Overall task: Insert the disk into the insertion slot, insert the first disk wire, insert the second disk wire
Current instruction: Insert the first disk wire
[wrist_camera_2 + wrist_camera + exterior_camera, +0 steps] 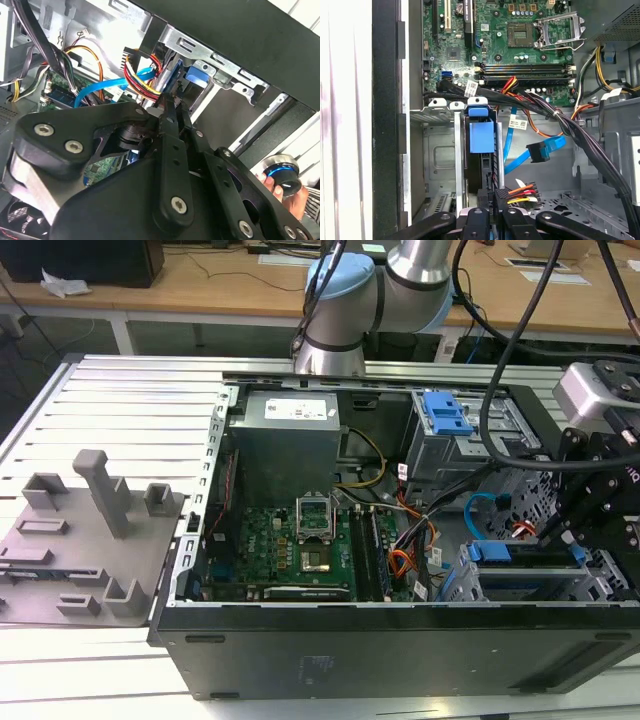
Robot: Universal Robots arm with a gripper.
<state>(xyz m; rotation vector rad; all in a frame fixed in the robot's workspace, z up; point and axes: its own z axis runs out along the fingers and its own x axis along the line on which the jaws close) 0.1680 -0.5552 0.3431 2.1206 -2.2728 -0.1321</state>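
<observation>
The open computer case (400, 650) lies on the tabletop, and toward its end on the exterior view's right the disk (481, 136) stands seated in the metal cage (437, 150), its blue frame showing. At the disk's end the tool (173, 106) is closed almost fully on the small black plug of the red wire (521, 530). Just beside, the light blue cable (512, 145) curves loose, its dark plug apart from the disk.

disk (481, 137): mostly hidden in insertion slot (439, 150) | hand (295, 202): cut by edge
</observation>
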